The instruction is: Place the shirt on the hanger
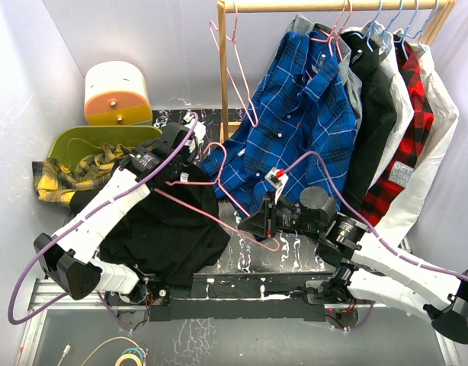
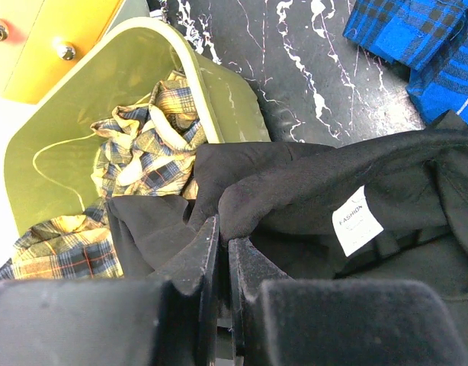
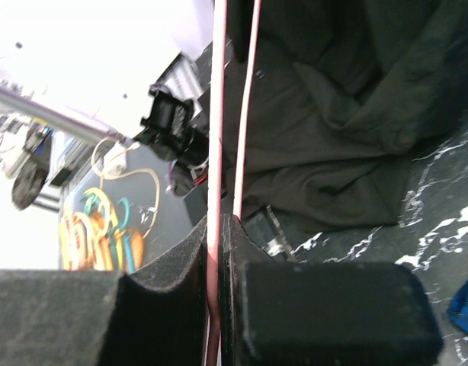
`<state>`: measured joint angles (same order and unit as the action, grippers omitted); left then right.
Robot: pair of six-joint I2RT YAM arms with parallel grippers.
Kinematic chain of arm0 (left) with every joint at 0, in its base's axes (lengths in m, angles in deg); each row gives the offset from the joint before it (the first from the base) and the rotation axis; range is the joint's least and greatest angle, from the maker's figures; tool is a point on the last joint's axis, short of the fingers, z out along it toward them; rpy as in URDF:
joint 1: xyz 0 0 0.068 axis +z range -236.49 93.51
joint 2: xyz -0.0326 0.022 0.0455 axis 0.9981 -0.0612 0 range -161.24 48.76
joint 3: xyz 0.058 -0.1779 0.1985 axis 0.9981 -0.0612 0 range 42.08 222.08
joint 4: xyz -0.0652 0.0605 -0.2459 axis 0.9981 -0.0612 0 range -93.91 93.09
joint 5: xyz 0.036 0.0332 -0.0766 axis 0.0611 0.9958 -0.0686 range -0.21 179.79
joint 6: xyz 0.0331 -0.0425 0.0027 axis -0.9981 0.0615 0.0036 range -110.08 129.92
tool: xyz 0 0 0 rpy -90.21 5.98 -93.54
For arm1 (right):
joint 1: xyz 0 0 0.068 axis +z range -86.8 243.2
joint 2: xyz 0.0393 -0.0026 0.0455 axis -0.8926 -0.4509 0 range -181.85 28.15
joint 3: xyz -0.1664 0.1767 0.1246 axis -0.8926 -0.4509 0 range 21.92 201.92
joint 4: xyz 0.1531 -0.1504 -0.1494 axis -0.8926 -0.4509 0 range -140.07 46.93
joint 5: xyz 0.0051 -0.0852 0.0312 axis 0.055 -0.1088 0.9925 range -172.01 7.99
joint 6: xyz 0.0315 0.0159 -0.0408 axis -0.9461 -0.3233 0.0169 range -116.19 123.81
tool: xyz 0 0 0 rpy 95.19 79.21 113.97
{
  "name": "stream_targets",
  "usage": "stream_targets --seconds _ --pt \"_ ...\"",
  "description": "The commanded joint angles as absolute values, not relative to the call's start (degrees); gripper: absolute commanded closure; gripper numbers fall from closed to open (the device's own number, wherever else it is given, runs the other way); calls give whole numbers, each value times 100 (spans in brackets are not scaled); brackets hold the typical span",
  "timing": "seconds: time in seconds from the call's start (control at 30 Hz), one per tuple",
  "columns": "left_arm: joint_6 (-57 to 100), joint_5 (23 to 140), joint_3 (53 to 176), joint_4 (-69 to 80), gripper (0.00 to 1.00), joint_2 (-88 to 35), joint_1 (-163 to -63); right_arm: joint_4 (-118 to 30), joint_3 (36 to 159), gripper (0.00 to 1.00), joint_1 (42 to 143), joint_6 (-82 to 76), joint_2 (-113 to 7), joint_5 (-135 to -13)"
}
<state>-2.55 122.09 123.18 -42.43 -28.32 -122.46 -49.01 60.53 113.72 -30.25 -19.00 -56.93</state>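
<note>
The black shirt [image 1: 161,232] hangs from my left gripper, its lower part on the dark marbled table, left of centre. My left gripper [image 1: 178,172] is at its far edge and is shut on a fold of the shirt [image 2: 295,187] near the collar; a white "FASHION" label [image 2: 356,219] shows beside the fold. The pink wire hanger [image 1: 211,217] slants across the shirt's right side. My right gripper [image 1: 251,223] is shut on the hanger's wire [image 3: 216,152], which runs up between the jaws, with the shirt [image 3: 341,114] behind it.
A green bin [image 1: 81,141] holding a yellow plaid shirt [image 1: 62,174] stands at the left, with a cream and yellow drawer box [image 1: 116,95] behind it. A wooden rack [image 1: 333,6] at the back carries a blue plaid shirt [image 1: 295,122], other garments and a spare pink hanger [image 1: 234,69].
</note>
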Motion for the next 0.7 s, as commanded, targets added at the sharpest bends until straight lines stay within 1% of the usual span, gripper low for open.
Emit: stream_targets --seconds 0.0,0.13,0.23,0.37,0.57,0.67 --pt "-278 12197 12444 -4399 100 -2648 -12226 -3461 5885 92 11382 -2883 -1834 -6657" --pt "-402 12365 12332 -4331 100 -2531 -12226 -3374 6171 92 11382 -2796 -2381 -6289" --pt "-676 12707 12198 -4085 100 -2431 -12221 -3647 6282 92 11382 -2700 -2386 -6124" --pt "-896 13063 12046 -3756 100 -2405 -12180 -4308 6277 92 11384 -2625 -2044 -5957" --pt "-853 13062 11932 -3705 100 -2437 -12122 -5168 6104 92 11382 -2616 -1134 -6425" --pt "-875 13090 11923 -3683 100 -2440 -12104 -5573 6180 92 11381 -2565 -1001 -6413"
